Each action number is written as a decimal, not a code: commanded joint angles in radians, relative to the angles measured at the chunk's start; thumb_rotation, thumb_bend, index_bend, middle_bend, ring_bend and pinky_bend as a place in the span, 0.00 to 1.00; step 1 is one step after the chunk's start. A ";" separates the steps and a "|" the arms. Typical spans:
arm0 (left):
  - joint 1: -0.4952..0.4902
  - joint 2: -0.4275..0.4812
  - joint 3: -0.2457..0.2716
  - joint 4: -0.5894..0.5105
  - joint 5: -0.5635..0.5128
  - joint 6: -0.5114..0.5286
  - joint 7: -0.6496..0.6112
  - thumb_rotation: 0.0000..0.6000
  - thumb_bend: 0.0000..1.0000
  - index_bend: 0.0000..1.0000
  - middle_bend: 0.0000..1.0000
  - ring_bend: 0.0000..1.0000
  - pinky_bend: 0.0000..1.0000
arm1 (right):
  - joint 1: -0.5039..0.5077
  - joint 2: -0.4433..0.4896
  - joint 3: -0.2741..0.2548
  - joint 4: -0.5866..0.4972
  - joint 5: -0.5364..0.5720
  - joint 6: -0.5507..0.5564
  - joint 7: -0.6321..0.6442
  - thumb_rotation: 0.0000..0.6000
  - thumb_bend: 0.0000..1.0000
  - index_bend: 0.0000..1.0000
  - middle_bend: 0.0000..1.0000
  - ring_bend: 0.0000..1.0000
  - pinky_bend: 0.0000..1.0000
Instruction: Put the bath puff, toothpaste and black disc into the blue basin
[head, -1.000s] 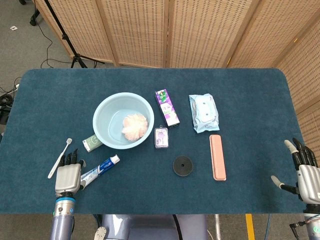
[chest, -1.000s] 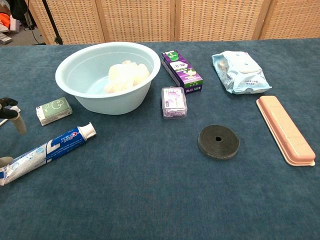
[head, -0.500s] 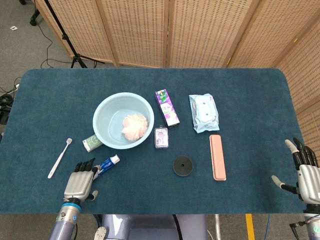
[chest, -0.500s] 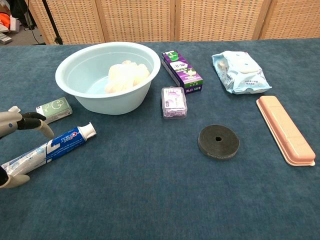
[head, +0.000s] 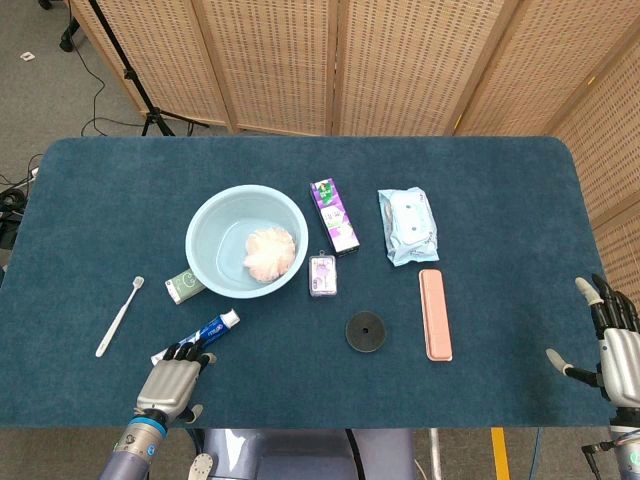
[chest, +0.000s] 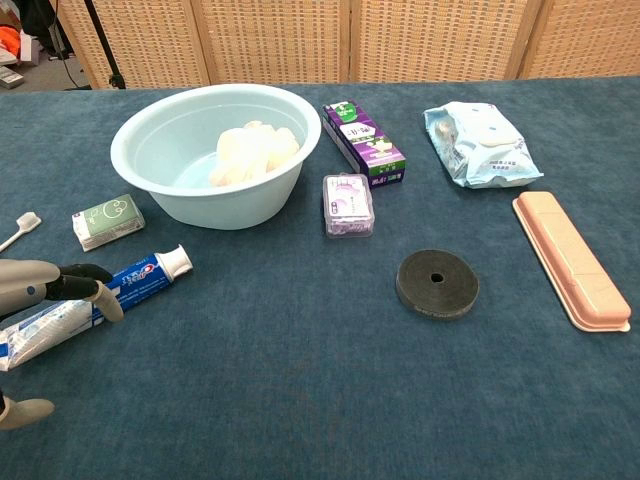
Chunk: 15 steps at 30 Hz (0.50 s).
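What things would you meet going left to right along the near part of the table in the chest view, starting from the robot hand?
Left robot hand → toothpaste → black disc → pink case.

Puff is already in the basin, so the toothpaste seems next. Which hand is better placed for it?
Left. The left hand sits right over the toothpaste; the right hand is at the right table edge.

Partly hidden and cut off
My left hand covers the toothpaste's middle; the toothbrush runs off frame.
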 joint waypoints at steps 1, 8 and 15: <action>-0.007 0.013 0.007 0.000 -0.012 -0.005 0.001 1.00 0.29 0.21 0.00 0.00 0.03 | 0.000 0.000 0.000 0.000 0.001 0.000 0.000 1.00 0.21 0.06 0.00 0.00 0.00; -0.015 0.028 0.031 0.000 -0.034 -0.030 -0.016 1.00 0.29 0.21 0.00 0.00 0.03 | -0.001 0.000 0.000 -0.002 -0.002 0.002 -0.003 1.00 0.20 0.06 0.00 0.00 0.00; -0.020 0.027 0.057 0.000 -0.044 -0.041 -0.024 1.00 0.30 0.21 0.00 0.00 0.03 | -0.002 0.001 0.000 -0.002 -0.003 0.003 0.001 1.00 0.20 0.06 0.00 0.00 0.00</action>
